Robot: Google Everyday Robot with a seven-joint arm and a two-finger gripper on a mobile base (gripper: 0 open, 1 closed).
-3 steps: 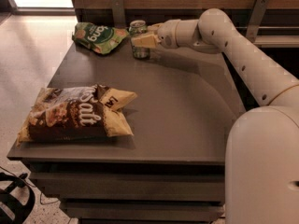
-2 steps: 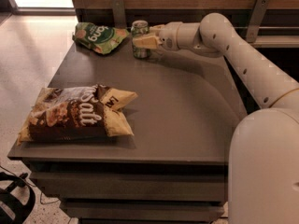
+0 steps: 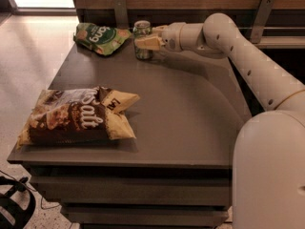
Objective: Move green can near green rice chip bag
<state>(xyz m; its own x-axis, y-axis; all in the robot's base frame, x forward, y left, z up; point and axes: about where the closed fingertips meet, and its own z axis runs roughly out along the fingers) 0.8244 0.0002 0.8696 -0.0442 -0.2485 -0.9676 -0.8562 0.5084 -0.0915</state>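
Camera view: brown snack bag (image 3: 78,120) far from pincer (image 3: 144,43) on bench (image 3: 190,128); green rice chip bag (image 3: 100,36) just beyond pincer. Pincer clasps green can (image 3: 142,27), upright, top skyward.

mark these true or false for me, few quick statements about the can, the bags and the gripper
1. The green can stands upright at the far side of the table. True.
2. The gripper hangs over the brown and yellow bag. False: the gripper is at the green can, far from that bag.
3. The green rice chip bag lies left of the green can in the camera view. True.
4. The brown and yellow bag lies at the far right corner of the table. False: it lies at the near left corner.
5. The green can rests on top of the green rice chip bag. False: it stands on the table beside the bag.
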